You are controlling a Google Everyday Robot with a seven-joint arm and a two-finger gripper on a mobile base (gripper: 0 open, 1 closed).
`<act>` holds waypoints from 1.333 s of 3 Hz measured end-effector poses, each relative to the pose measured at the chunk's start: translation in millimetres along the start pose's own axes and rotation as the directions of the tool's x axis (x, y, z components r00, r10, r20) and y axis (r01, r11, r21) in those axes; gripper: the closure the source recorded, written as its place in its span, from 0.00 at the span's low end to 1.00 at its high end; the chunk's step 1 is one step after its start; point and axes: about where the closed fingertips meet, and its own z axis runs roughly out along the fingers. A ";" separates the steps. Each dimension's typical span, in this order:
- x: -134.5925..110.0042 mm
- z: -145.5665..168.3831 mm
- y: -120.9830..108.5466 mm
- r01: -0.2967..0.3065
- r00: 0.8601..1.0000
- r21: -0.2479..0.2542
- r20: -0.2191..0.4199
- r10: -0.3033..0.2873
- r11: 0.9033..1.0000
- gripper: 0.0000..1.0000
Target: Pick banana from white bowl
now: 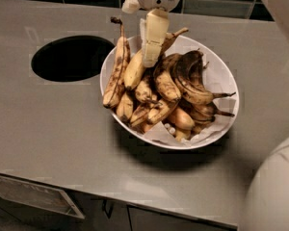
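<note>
The white bowl [227,83] stands on the grey counter, lined with white paper and piled with bananas. The banana [134,71], the brightest yellow one, lies in the bowl's left half, and its thin brown stem end points up and to the right past the bowl's far rim. My gripper [150,60] reaches down from the top of the view and lies over the middle of this banana, hiding that part. A slim brown-streaked banana [116,64] leans on the left rim. Nearly black bananas [192,78] fill the right side.
A round dark hole [71,57] is cut in the counter left of the bowl. A dark tiled wall runs along the back. My own white body [274,196] fills the lower right corner. The counter's front edge runs along the bottom, with cabinet fronts below.
</note>
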 end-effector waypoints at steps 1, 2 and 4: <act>0.4 -1.9 17.2 -0.024 1.000 -0.019 -0.006 0.024 1.000 0.00; 2.6 -7.8 32.1 -0.051 0.999 -0.018 -0.015 0.051 0.999 0.00; 10.0 4.0 41.7 -0.071 0.997 -0.086 0.012 0.072 0.994 0.01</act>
